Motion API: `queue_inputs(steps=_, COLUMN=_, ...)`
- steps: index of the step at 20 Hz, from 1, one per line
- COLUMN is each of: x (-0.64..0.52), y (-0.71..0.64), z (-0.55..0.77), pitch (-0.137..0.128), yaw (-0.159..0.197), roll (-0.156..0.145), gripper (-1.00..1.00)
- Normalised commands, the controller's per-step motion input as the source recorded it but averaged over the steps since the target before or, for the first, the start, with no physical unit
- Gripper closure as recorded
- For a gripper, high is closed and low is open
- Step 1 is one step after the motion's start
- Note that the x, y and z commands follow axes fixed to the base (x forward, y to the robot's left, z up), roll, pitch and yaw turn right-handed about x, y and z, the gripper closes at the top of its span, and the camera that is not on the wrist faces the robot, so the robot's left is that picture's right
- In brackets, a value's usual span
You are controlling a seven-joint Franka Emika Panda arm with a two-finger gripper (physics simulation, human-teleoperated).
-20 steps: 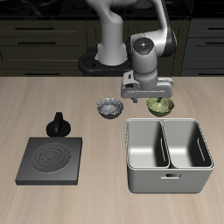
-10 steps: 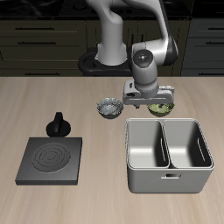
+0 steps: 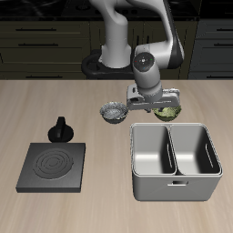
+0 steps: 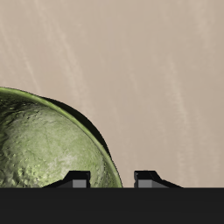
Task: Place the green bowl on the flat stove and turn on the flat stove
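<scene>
Tool [image 3: 162,107] low over the small round olive-green bowl [image 3: 167,113], which sits on the wooden surface [image 3: 55,100] just behind the grey two-compartment metal bin [image 3: 175,160]; fingers [image 4: 80,181] spread, straddling the bowl's rim, nothing gripped. Risk: closing off-centre on the curved rim could tip or skid the bowl toward the grey-white patterned bowl [image 3: 113,113] nearby. The black flat stove [image 3: 53,167] lies well apart, so a thin rim pinch may slip in transit.

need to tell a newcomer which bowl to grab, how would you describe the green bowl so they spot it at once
Find the grey two-compartment metal bin near the table's front edge. Just behind its back rim sit two small bowls; the green bowl is the one directly under the gripper. It is olive green with a speckled inside, unlike the grey-white patterned bowl beside it.
</scene>
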Motion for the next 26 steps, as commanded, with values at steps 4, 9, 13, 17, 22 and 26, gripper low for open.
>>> queue_inputs(steps=4, x=-0.02, y=-0.11, z=0.13, pitch=-0.026, yaw=-0.019, roll=0.014, gripper=1.0)
queue_inputs(steps=9, x=0.06, y=-0.1, z=0.15, pitch=-0.028, yaw=-0.009, roll=-0.004, gripper=1.0)
queue_inputs(steps=13, x=0.04, y=-0.03, z=0.22, pitch=-0.035, yaw=0.01, roll=0.002, gripper=1.0)
queue_inputs(steps=17, x=0.02, y=-0.08, z=0.43, pitch=-0.078, yaw=0.026, roll=-0.008, gripper=1.0)
queue_inputs(steps=22, x=-0.02, y=-0.12, z=0.47, pitch=-0.097, yaw=0.041, roll=-0.017, gripper=1.0)
queue_inputs(steps=26, x=-0.06, y=-0.1, z=0.45, pitch=-0.076, yaw=0.011, roll=-0.014, gripper=1.0)
